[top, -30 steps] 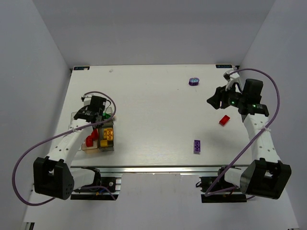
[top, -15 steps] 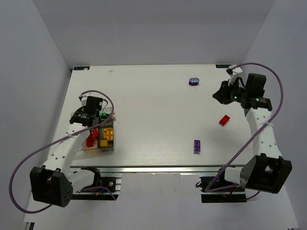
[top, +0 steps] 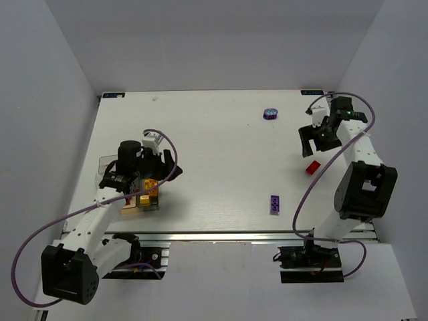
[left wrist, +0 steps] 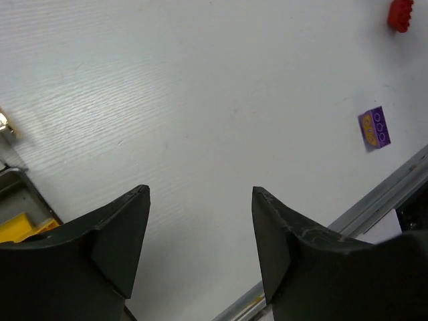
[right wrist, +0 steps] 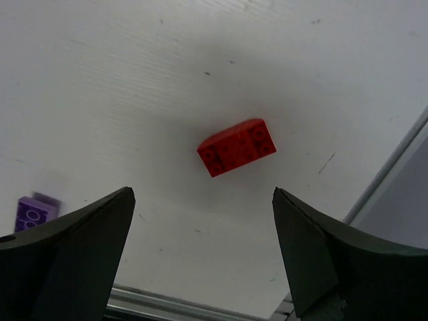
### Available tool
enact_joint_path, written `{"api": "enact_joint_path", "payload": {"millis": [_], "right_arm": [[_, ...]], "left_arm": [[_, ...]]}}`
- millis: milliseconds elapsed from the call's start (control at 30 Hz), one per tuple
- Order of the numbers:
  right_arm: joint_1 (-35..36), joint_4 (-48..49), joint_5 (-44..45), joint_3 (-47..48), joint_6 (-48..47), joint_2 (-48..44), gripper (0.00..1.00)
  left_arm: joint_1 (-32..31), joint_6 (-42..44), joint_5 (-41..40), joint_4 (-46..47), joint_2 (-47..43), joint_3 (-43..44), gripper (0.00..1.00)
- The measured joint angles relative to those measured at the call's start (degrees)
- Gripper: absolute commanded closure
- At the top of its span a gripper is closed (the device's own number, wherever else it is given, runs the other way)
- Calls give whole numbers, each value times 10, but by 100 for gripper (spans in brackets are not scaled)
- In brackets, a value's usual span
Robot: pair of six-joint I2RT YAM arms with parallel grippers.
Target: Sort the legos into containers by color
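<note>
Both arms have shifted since a second ago: the left arm [top: 100,207] has swung off the containers toward the middle of the worktop [top: 221,154], and the right arm [top: 354,167] has folded back on itself so that its wrist now points down over the red brick

On the white worktop, the left arm reaches up from its base at the near left corner and partly covers the containers [top: 152,204], which sit near the left edge. The left end effector [top: 167,164] hangs just past their right side over bare surface. Seen from its wrist camera, the left end effector [left wrist: 200,190] has its jaws well apart with nothing between them but white board.

The right end effector [top: 312,139] sits near the far right corner. In its own wrist view the right end effector [right wrist: 202,194] stands spread wide and holds nothing; the red brick [right wrist: 237,146] lies flat on the worktop, framed between the two jaws and clear of both.

Yellow bricks [top: 150,188] show in the containers' right-hand bin; the rest of the contents are hidden under the arm.

Loose legos, all on the right half: the red brick [top: 312,167] just nearer than the right end effector, a purple brick [top: 275,204] toward the near edge, and a rounded multicoloured piece [top: 270,112] near the far edge. The left wrist view catches the purple brick [left wrist: 374,128] as well
</note>
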Motion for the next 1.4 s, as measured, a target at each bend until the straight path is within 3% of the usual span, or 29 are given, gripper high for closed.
{"api": "enact_joint_path", "payload": {"millis": [100, 233, 600, 1000, 1033, 1133, 1167, 1233, 1267, 1333, 1400], "right_arm": [[-1, -38, 47, 21, 13, 51, 11], [-4, -49, 66, 36, 99, 91, 13], [-5, -7, 141, -82, 358, 73, 15], [-18, 45, 173, -58, 438, 152, 23], [-19, 46, 173, -53, 440, 161, 26], [-22, 49, 167, -43, 443, 171, 47], [-23, 52, 167, -43, 446, 171, 60], [-24, 59, 167, -43, 448, 171, 76], [-25, 62, 167, -43, 455, 171, 90], [-27, 68, 165, -43, 450, 171, 100], [-28, 72, 155, -43, 440, 171, 100]], "left_arm": [[0, 16, 23, 12, -2, 0, 27], [0, 23, 27, 19, -25, 0, 27], [0, 26, 26, 28, -69, 0, 27], [0, 26, 20, 32, -69, 0, 27], [0, 26, 18, 32, -69, 0, 27], [0, 25, 15, 32, -69, 0, 27], [0, 25, 14, 32, -69, 0, 27], [0, 25, 13, 32, -69, 0, 27], [0, 25, 13, 32, -69, 0, 27], [0, 25, 12, 32, -69, 0, 27], [0, 25, 11, 32, -69, 0, 27]]}}
